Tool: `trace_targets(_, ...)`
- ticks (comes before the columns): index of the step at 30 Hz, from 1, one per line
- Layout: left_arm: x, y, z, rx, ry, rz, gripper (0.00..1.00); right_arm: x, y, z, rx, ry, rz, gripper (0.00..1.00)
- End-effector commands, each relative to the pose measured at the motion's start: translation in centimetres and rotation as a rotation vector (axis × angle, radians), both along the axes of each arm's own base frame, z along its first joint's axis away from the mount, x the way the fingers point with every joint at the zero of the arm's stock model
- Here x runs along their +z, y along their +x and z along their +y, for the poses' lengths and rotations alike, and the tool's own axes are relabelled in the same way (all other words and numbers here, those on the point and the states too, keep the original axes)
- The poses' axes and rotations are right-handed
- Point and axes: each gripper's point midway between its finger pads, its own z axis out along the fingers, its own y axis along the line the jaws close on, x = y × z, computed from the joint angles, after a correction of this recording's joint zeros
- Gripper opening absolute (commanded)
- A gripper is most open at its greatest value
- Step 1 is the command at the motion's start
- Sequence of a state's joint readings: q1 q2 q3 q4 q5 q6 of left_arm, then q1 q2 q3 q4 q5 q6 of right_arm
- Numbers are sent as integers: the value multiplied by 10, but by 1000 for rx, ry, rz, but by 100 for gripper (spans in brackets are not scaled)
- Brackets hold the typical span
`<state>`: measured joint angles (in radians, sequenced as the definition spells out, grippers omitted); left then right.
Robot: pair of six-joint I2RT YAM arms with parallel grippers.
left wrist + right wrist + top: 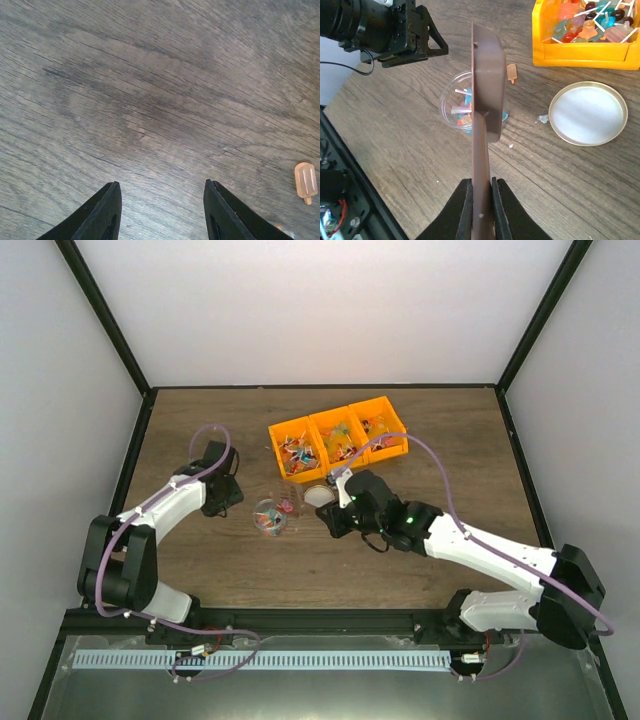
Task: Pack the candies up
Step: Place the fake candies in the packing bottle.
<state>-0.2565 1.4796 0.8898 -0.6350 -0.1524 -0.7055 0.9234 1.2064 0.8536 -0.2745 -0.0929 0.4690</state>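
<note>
1. Pinching the brown scoop (487, 75) by its flat handle with the right gripper (481, 184), jaws pressed onto it, blade on edge over a clear cup (447, 97).
2. Hovering over bare worktop (150, 75) with the left gripper (162, 183), jaws spread.
3. Candies (580, 25) filling the orange bin (580, 54) near the far edge, some in the cup, one loose candy (305, 181) beside the left gripper.
4. Cream lid (588, 113) lying flat beside the bin.

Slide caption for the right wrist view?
Right gripper holds brown scoop edge-on near clear jar of candies; cream lid beside orange bin.
</note>
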Motion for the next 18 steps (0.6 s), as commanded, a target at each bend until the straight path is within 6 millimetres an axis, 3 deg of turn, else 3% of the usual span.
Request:
trace_targets(1,6,2,1,1,-8,-26,48,13,-1,12,16,-76,-94,1)
trace_targets(10,7,1,2,-10,0,-23,48,19,-4,23,-15,-170,-182,1)
trace_targets(18,13,9,-3,-12,-18,-35,48,45,6,15,-130,-102,-211,1)
